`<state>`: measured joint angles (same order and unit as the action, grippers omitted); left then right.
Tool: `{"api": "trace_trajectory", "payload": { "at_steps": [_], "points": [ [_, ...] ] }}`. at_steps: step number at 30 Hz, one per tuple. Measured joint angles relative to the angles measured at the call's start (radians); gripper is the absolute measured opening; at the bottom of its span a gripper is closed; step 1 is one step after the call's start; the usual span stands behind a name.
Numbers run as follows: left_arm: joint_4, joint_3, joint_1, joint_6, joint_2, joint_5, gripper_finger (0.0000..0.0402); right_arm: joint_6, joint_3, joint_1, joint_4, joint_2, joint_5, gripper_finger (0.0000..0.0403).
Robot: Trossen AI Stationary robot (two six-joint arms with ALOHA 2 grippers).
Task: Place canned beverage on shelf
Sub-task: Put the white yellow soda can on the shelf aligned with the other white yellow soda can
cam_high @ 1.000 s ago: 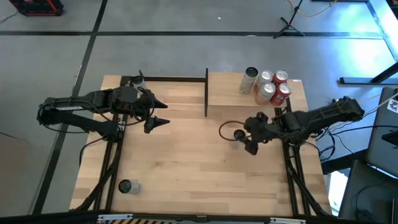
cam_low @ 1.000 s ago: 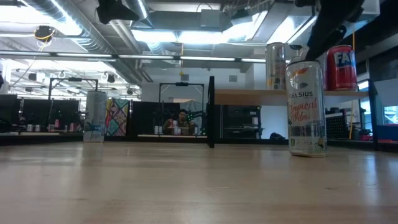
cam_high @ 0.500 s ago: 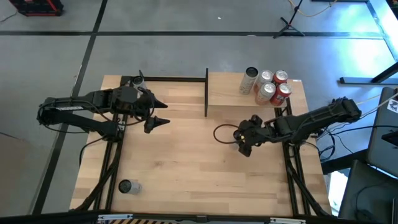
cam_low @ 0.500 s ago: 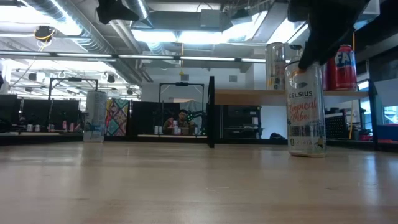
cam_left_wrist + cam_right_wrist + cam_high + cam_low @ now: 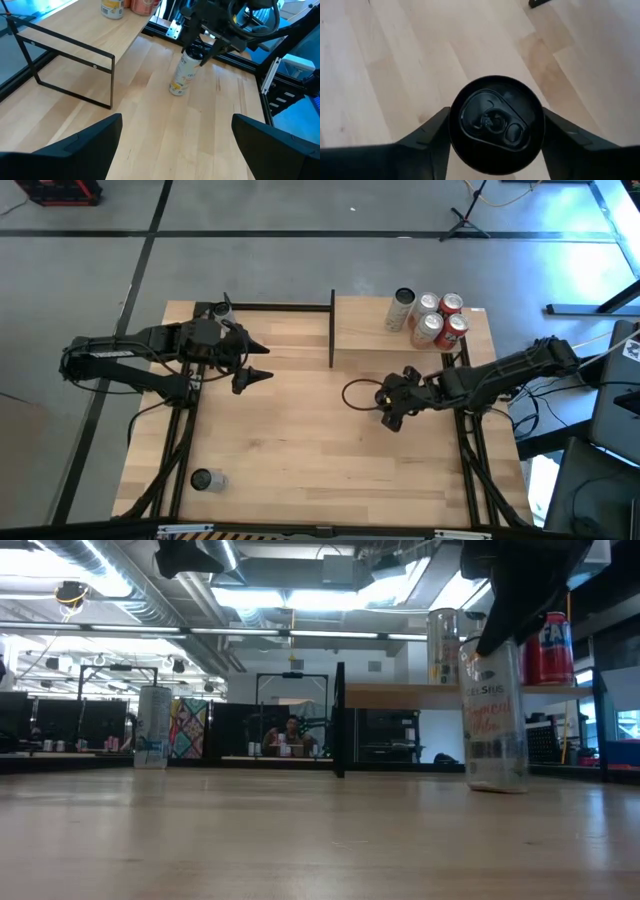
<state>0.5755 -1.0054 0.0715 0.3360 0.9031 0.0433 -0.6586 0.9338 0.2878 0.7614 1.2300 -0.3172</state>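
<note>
A tall pale can with red lettering [image 5: 492,720] stands on the tabletop in front of the shelf; it also shows in the left wrist view [image 5: 182,75]. My right gripper [image 5: 388,402] is over it, pointing down, shut on its top end [image 5: 496,125]. The shelf [image 5: 370,330] is a pale board with black posts at the table's far right, bearing several cans [image 5: 432,318]. My left gripper [image 5: 262,363] waits open and empty over the table's far left part. My right gripper pinches the can just below its top rim [image 5: 456,125] between its two fingers [image 5: 432,137], one on each side. The fingers come from above, pointing down along the can. The can is upright or nearly so, its base at the tabletop [image 5: 495,785].
One can [image 5: 203,480] stands near the table's near left corner, another [image 5: 220,310] at the far left corner. A black cable loop [image 5: 355,393] lies beside the gripped can. The shelf's black front post [image 5: 332,330] stands left of the board. Bare tabletop lies in the middle.
My right gripper has gone toward the table's left edge and down over the can's top, which it now covers in the high view. The can's lettering has shifted and blurred in the low view; its base has stayed in place.
</note>
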Motion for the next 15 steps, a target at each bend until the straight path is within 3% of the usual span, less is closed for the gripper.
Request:
{"api": "trace_trajectory", "payload": {
  "at_steps": [8, 15],
  "points": [
    [0.0, 0.0, 0.0, 0.0, 0.0, 0.0, 0.0373, 0.069, 0.222, -0.005, 0.171, -0.003, -0.008, 0.022],
    [-0.02, 0.0, 0.0, 0.0, 0.0, 0.0, 0.0373, 0.165, 0.491, -0.078, 0.298, -0.004, -0.004, 0.022]
  ]
}}
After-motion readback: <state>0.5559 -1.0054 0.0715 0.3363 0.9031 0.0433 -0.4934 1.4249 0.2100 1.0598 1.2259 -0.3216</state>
